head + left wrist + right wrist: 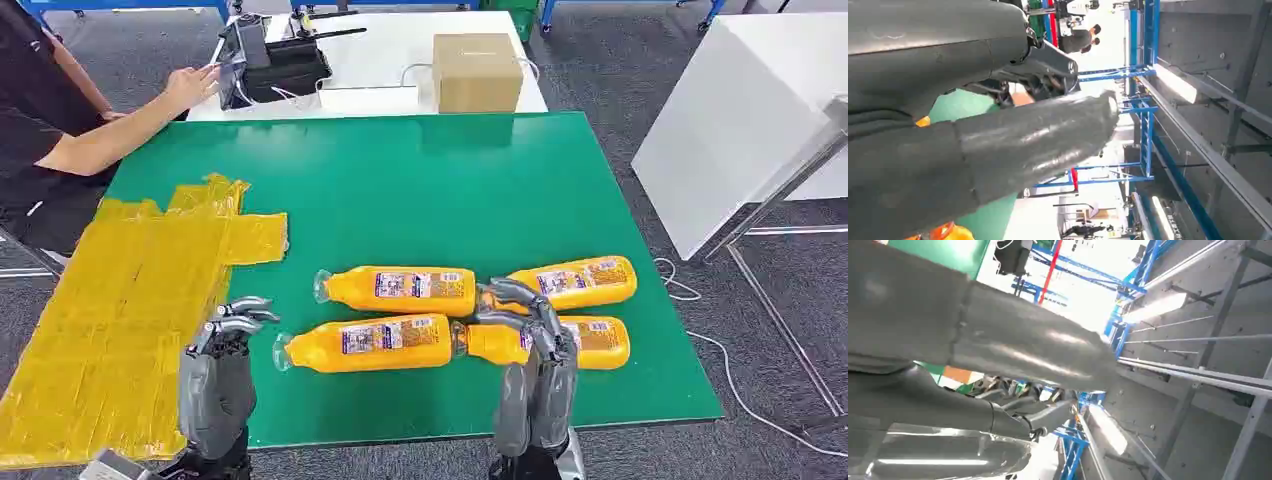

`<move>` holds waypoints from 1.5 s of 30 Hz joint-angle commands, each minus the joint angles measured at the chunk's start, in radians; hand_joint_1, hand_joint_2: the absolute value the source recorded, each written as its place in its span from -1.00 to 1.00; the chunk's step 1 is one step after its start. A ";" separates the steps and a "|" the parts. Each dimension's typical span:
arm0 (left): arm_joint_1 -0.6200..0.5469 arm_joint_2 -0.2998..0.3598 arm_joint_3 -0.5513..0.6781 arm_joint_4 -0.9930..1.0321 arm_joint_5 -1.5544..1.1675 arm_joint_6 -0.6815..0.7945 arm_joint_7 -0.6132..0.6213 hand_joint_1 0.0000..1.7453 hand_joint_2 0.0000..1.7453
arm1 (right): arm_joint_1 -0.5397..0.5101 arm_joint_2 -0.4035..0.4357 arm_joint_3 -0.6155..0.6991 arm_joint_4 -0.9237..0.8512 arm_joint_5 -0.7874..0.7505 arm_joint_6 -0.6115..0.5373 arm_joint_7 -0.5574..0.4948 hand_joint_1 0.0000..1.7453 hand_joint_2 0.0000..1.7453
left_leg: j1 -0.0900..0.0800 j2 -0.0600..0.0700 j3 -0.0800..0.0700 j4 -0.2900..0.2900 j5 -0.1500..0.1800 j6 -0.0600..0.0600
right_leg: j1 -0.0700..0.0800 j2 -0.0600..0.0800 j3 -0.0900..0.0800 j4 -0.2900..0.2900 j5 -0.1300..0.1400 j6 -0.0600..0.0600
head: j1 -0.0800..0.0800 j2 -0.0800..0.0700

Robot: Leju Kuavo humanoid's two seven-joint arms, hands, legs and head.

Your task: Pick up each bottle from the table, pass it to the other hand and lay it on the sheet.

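My right hand covers part of the near-right bottle (labels too small to read); sheet cut off at left edge.

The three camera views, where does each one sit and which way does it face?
Head view: high on the body, facing forward and down at the green table, four bottles, yellow sheet; left hand and right hand rise from below.
Left wrist view: behind the left hand, angled up toward the ceiling.
Right wrist view: behind the right hand, also upward.
Shared: all three catch the green table.
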 commanded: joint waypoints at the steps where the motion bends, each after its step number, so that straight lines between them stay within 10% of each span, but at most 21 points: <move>1: -0.183 -0.038 0.060 0.183 0.292 -0.189 -0.064 1.00 -1.00 | -0.084 0.043 -0.120 0.189 -0.327 0.340 -0.051 1.00 -1.00 | 0.001 0.000 0.002 -0.001 0.000 -0.001 | 0.001 -0.001 0.002 -0.001 0.000 -0.001 | 0.000 0.000; 10: -0.176 -0.036 0.063 0.181 0.278 -0.188 -0.067 1.00 -1.00 | -0.078 0.044 -0.123 0.184 -0.327 0.338 -0.047 1.00 -1.00 | 0.000 0.000 0.002 -0.002 0.002 -0.001 | 0.000 0.000 0.002 -0.002 0.001 -0.001 | 0.000 0.000; 11: -0.164 -0.045 0.079 0.180 0.264 -0.167 -0.051 0.44 -1.00 | -0.065 0.047 -0.133 0.174 -0.323 0.327 -0.045 0.52 -1.00 | 0.001 0.001 0.003 -0.002 0.002 -0.002 | 0.001 0.000 0.004 -0.003 0.002 -0.001 | 0.000 0.000; 12: -0.160 -0.051 0.085 0.181 0.261 -0.154 -0.049 -1.00 -1.00 | -0.057 0.048 -0.137 0.163 -0.318 0.320 -0.049 -1.00 -1.00 | 0.002 0.001 0.004 -0.003 0.002 -0.002 | 0.002 -0.001 0.005 -0.004 0.002 -0.001 | 0.000 0.000; 21: -0.146 -0.038 0.088 0.194 0.187 -0.157 -0.049 -1.00 -1.00 | -0.024 0.010 -0.132 0.145 -0.238 0.343 0.029 -1.00 -1.00 | 0.001 0.000 0.001 -0.002 0.001 -0.001 | 0.001 -0.001 0.002 -0.002 0.000 0.000 | 0.000 0.000; 22: -0.143 -0.043 0.099 0.194 0.194 -0.163 -0.052 -1.00 -1.00 | -0.025 -0.006 -0.123 0.149 -0.208 0.356 0.062 -1.00 1.00 | 0.001 0.001 0.003 -0.002 0.000 -0.002 | 0.001 0.000 0.003 -0.003 0.000 -0.001 | 0.000 0.000; 35: -0.072 -0.100 0.239 0.160 0.229 -0.231 -0.025 -1.00 -1.00 | 0.066 -0.259 0.007 0.067 0.421 0.349 0.657 -1.00 1.00 | 0.001 0.001 0.001 -0.001 -0.001 -0.001 | 0.001 0.000 0.002 -0.002 0.000 0.000 | 0.000 0.000; 45: -0.037 -0.133 0.285 0.145 0.228 -0.248 -0.015 -1.00 -1.00 | 0.129 -0.334 0.061 -0.006 0.585 0.303 0.882 -1.00 1.00 | 0.001 0.000 0.000 -0.001 -0.001 -0.001 | 0.001 -0.002 0.001 -0.002 -0.001 -0.001 | 0.000 0.000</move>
